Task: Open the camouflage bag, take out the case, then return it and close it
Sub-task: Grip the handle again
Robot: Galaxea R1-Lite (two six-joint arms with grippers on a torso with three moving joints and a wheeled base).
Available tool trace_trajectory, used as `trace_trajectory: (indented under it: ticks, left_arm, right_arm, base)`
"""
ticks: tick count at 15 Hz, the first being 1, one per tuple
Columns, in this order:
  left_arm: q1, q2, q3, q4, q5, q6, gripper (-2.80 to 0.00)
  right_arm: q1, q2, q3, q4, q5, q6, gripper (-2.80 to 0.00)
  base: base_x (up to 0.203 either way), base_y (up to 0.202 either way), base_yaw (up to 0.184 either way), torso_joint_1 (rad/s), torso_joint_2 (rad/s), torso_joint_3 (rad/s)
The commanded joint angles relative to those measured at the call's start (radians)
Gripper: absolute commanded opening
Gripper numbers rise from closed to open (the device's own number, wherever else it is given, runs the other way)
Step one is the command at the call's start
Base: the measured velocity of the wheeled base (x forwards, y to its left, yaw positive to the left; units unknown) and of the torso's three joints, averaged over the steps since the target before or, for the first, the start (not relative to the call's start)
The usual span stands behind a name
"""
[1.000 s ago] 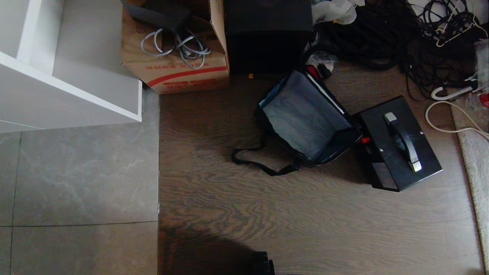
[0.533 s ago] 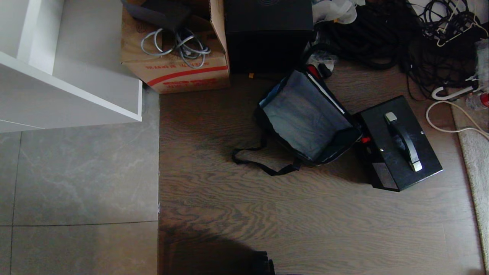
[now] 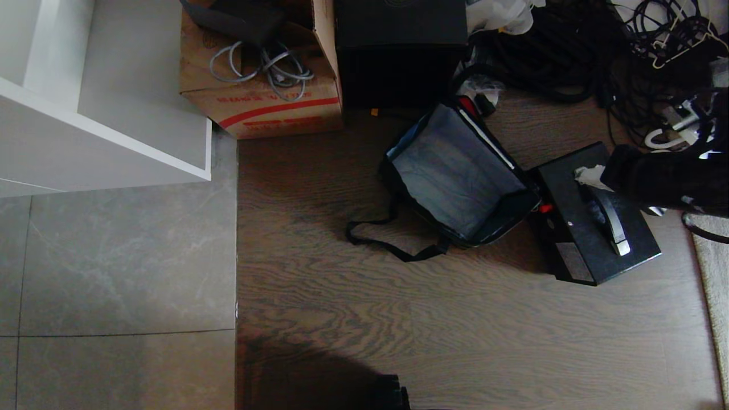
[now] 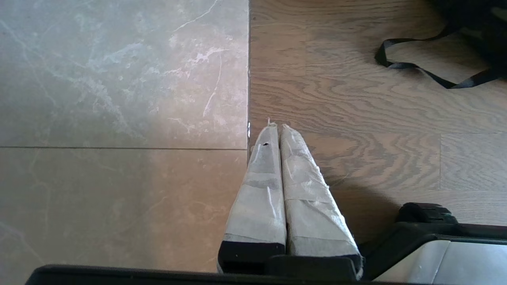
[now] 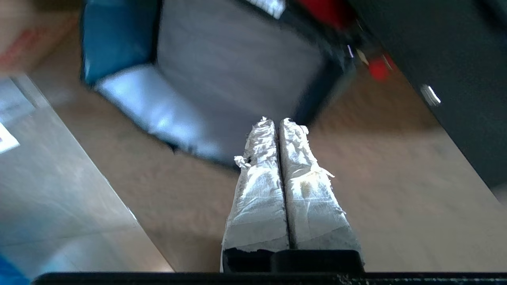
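The camouflage bag (image 3: pixel 455 171) lies open on the wood floor, its pale inside showing and nothing in it; its black strap (image 3: pixel 387 242) trails toward me. The case (image 3: pixel 575 228), black with a silver-ended handle (image 3: pixel 612 225) and a red knob (image 3: pixel 545 208), stands on the floor touching the bag's right side. My right gripper (image 3: pixel 589 173) reaches in from the right, shut and holding nothing, above the handle's far end. In the right wrist view the gripper (image 5: pixel 276 120) points at the bag (image 5: pixel 222 67), with the case (image 5: pixel 455 79) beside it. My left gripper (image 4: pixel 276 126) hangs shut over the floor, near the strap (image 4: pixel 427 73).
A cardboard box (image 3: pixel 262 85) with cables and a taller black box (image 3: pixel 398 51) stand behind the bag. Tangled black cables (image 3: pixel 569 51) fill the far right. A white shelf (image 3: pixel 114 114) stands at the left, and a rug edge (image 3: pixel 712 256) runs along the right.
My right arm has swung into the head view from the right, bringing its shut gripper over the case's handle. Bag and case have not moved.
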Motion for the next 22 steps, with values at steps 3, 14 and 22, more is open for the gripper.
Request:
trace_trajectory:
  ticks: [3, 14, 22]
  left_arm:
    - [0.0, 0.0, 0.0, 0.001, 0.0, -0.001, -2.8]
    - [0.0, 0.0, 0.0, 0.0, 0.0, -0.001, -2.8]
    - [0.0, 0.0, 0.0, 0.0, 0.0, -0.001, -2.8]
  right_arm:
    - [-0.018, 0.188, -0.045, -0.16, 0.06, 0.006, -2.8]
    - [-0.008, 0.205, 0.041, -0.017, -0.101, -0.422, 0.0]
    - [-0.009, 0.215, 0.071, -0.083, -0.69, -0.871, 0.0]
  base:
    - [0.0, 0.0, 0.0, 0.0, 0.0, 0.0]
    - [0.0, 0.0, 0.0, 0.0, 0.0, 0.0]
    - [0.0, 0.0, 0.0, 0.0, 0.0, 0.0]
